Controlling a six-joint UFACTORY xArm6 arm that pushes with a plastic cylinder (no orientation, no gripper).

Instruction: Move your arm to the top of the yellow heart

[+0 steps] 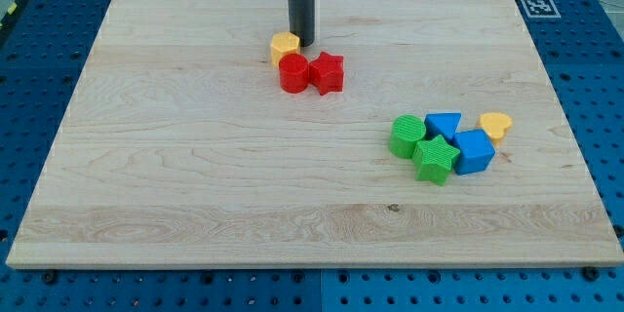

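The yellow heart (496, 125) lies at the view's right, at the right end of a cluster with a blue triangle-like block (444, 125), a blue cube (475, 151), a green cylinder (407, 136) and a green star (436, 159). My tip (300, 42) is far from it, at the view's top centre. It stands just right of a yellow hexagon block (284, 47) and above a red cylinder (293, 73) and a red star (328, 72).
The wooden board (195, 156) lies on a blue pegboard table (29, 78). A fiducial marker (537, 6) sits beyond the board's top right corner.
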